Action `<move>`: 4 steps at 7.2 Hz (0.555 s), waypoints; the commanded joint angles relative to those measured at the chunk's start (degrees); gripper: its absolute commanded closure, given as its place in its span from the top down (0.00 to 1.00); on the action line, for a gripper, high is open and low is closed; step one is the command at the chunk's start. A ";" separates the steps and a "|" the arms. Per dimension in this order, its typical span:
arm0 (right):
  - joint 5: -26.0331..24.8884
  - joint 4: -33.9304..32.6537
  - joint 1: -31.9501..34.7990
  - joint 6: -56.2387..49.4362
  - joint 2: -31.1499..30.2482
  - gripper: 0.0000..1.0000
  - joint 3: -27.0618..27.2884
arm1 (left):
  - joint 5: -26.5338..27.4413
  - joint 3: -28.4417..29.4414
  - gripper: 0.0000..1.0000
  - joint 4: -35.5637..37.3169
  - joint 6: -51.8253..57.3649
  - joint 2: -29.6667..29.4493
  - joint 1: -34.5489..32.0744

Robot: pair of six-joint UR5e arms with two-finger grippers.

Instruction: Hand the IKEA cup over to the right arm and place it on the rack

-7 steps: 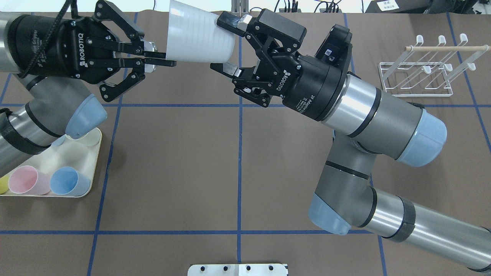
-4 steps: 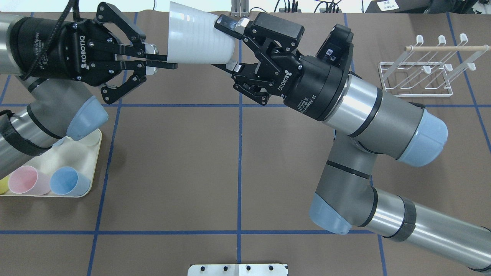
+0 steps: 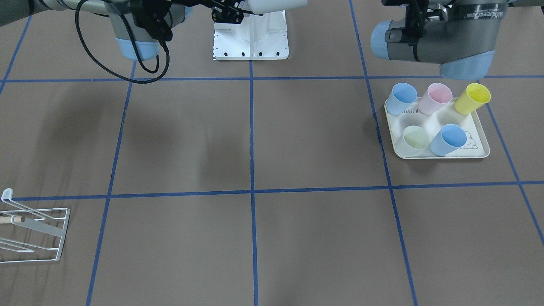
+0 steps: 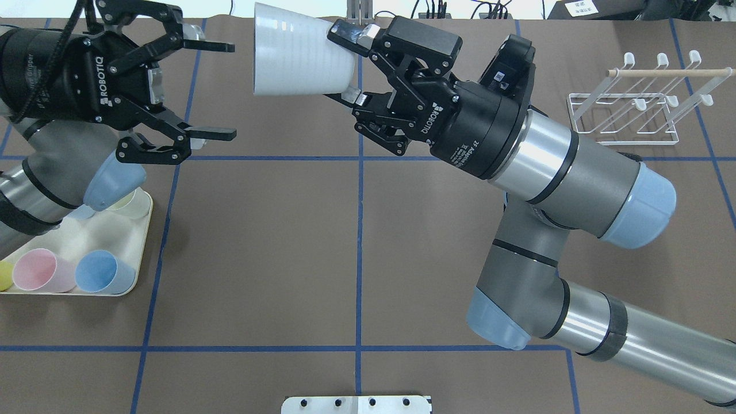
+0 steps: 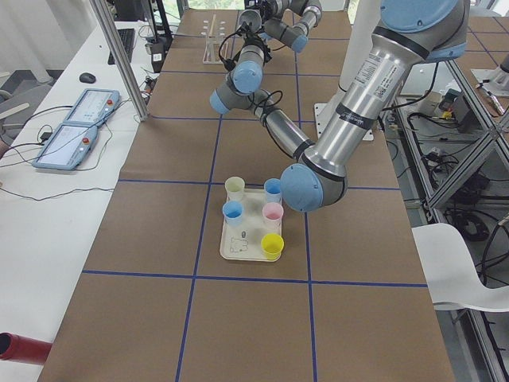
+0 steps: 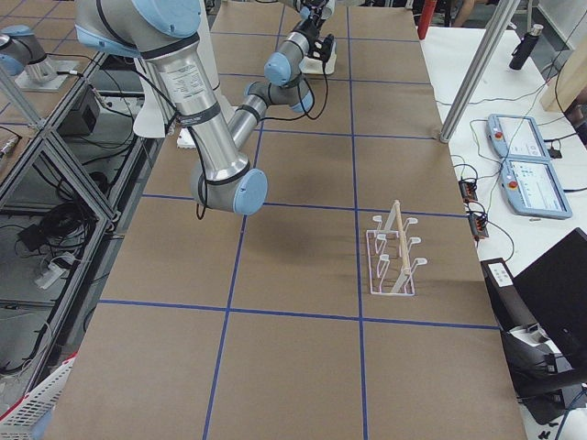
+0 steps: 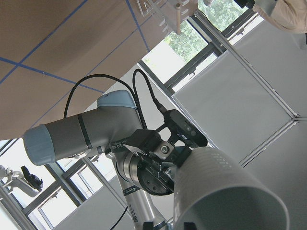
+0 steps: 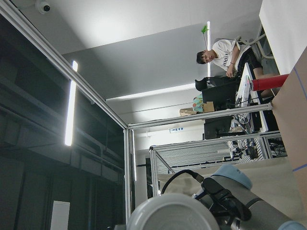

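At upper centre of overhead view: white ribbed plastic cup (image 4: 299, 57) held above counter (image 4: 259, 230), right hand (image 4: 348, 64) clenched on narrow base; left hand (image 4: 223, 90) spread open, clear of rim. Carry steadily to white wire-and-dowel rack (image 4: 661, 72), upper right; align mouth over prong.

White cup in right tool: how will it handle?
Likely light and stiff: the right tool holds the white cup sideways by its narrow end, no sag. Tapered wall may slip. Set on its side, it would probably roll.
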 commanded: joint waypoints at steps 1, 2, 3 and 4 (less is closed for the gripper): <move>-0.03 -0.24 2.02 -4.96 -2.77 0.29 0.02 | -0.73 0.14 1.00 0.71 9.26 5.32 -5.17; -0.20 -0.77 2.81 -11.62 -4.71 0.29 -0.59 | -0.82 0.31 1.00 0.89 17.33 9.53 -5.81; 0.06 -3.90 5.78 -15.78 -6.03 0.29 -1.64 | -2.22 0.92 1.00 2.37 25.15 11.40 -5.90; 1.02 -11.16 8.51 -20.78 -6.48 0.29 -1.57 | -2.75 0.84 1.00 7.26 32.28 12.29 -7.12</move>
